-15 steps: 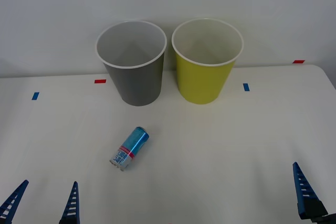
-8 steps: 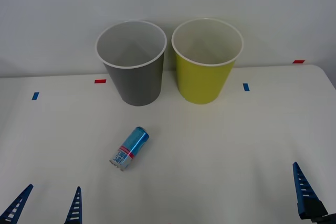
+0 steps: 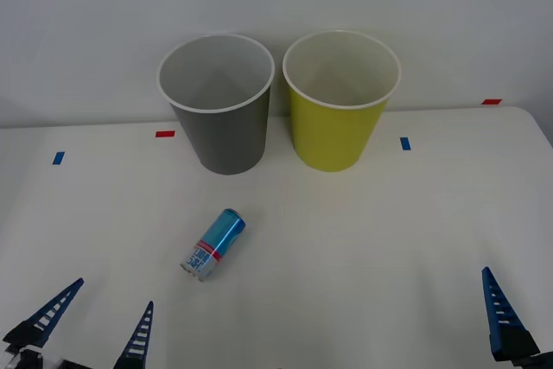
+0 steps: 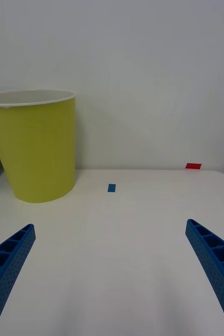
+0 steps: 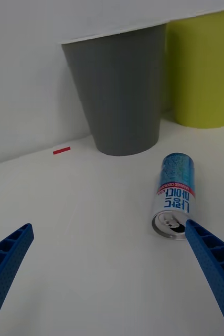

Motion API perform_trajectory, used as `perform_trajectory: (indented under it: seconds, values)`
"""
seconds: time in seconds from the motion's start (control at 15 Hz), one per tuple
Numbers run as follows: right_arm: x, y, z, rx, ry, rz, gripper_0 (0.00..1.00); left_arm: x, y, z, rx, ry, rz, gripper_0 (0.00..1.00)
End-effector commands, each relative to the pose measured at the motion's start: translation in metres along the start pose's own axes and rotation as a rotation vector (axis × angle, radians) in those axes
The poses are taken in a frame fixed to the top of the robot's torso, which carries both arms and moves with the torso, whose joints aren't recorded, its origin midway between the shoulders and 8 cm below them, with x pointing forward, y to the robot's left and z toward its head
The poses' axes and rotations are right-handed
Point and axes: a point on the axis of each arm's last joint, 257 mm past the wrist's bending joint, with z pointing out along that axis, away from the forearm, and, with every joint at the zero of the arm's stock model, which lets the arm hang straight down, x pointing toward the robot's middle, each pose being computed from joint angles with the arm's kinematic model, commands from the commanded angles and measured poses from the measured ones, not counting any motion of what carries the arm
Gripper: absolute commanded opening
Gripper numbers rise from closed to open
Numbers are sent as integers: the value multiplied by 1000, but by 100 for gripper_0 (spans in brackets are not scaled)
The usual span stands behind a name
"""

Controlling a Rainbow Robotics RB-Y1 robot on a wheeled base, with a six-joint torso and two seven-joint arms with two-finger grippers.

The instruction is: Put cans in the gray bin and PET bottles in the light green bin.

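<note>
Can is lying on its side on the white table, a little left of the middle of the front picture, with its open end pointing toward the bottom of the frame. It is sitting below the gray bin and well apart from it. The light green bin is standing just beside the gray one, at the upper middle of the frame.

My left gripper is moving. A second ago its blue fingers were at the very bottom left corner. Now they are sliding up and to the right, closer to the can. The fingers are spread wide and are holding nothing. In my left wrist picture the can is lying just beside one finger, not between the two yet.

My right gripper is waiting at the bottom right of the front picture, also wide open and holding nothing.

I think I am starting to reach for the can. I am still needing to turn a bit so it sits between my fingers. Then it is going into the gray bin.
</note>
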Motion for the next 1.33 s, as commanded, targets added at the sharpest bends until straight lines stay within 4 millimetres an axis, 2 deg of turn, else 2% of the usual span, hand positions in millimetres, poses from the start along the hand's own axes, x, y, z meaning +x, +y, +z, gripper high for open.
perform_trajectory:
  seconds: [0.07, 0.2, 0.47, 0.73, 0.87, 1.13, 1.33]
  values:
    - [0, 0, 0, 0, 0, 0, 100, -3, -7, 21, 87, 26, 48, 100]
    - [0, 0, 0, 0, 0, 0, 100, -18, -22, 36, 155, 44, 55, 100]
    - [0, 0, 0, 0, 0, 0, 100, -19, -36, 70, 237, 123, 97, 100]
    - [0, 0, 0, 0, 0, 0, 100, -28, -43, 81, 310, 305, 170, 100]
    - [0, 0, 0, 0, 0, 0, 100, -32, -46, 85, 329, 352, 194, 100]
    - [0, 0, 0, 0, 0, 0, 100, -37, -43, 106, 338, 428, 232, 100]
    - [0, 0, 0, 0, 0, 0, 100, -42, -48, 118, 351, 505, 237, 100]
